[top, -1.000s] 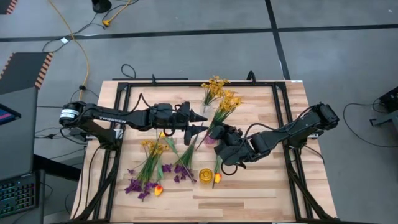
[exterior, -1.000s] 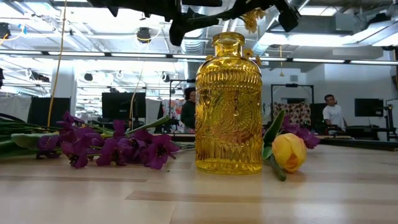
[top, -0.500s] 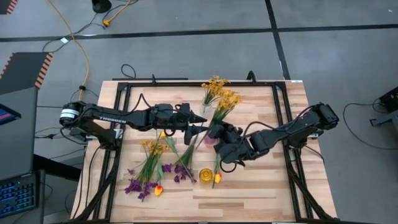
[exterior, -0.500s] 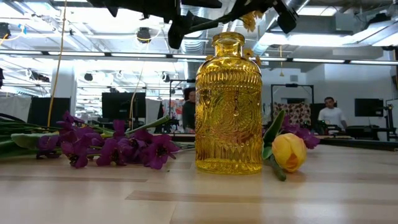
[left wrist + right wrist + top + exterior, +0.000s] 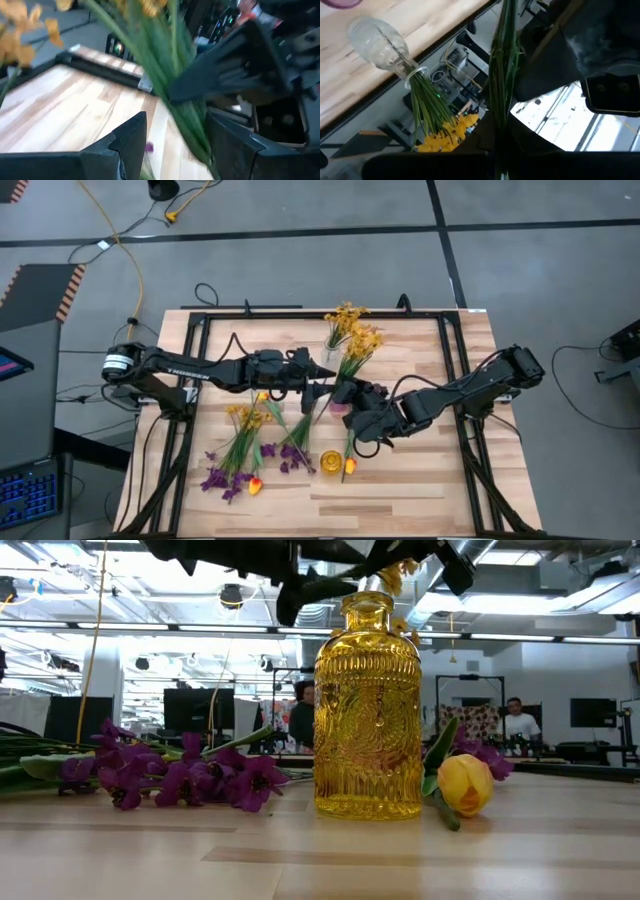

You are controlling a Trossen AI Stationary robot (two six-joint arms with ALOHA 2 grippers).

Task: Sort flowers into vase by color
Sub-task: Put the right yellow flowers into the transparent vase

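Two tools [image 5: 318,377] [image 5: 347,392] (mid-table) meet — green stems between.

My left gripper [image 5: 318,377] fingers spread at table centre, my right gripper [image 5: 345,392] just beside, clamped.

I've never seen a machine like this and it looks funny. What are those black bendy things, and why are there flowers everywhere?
Those are two robot arms at a wooden table. One picture looks down from above, one looks across the table top, and two come from little cameras on the arms' wrists.

The right hand holds up a bunch of small yellow flowers by its green stems. The left hand, with fingers apart, is right beside those stems.

A clear glass vase already holds some yellow flowers. A yellow glass vase stands empty. Purple flowers and a yellow tulip lie on the table, waiting to be sorted.
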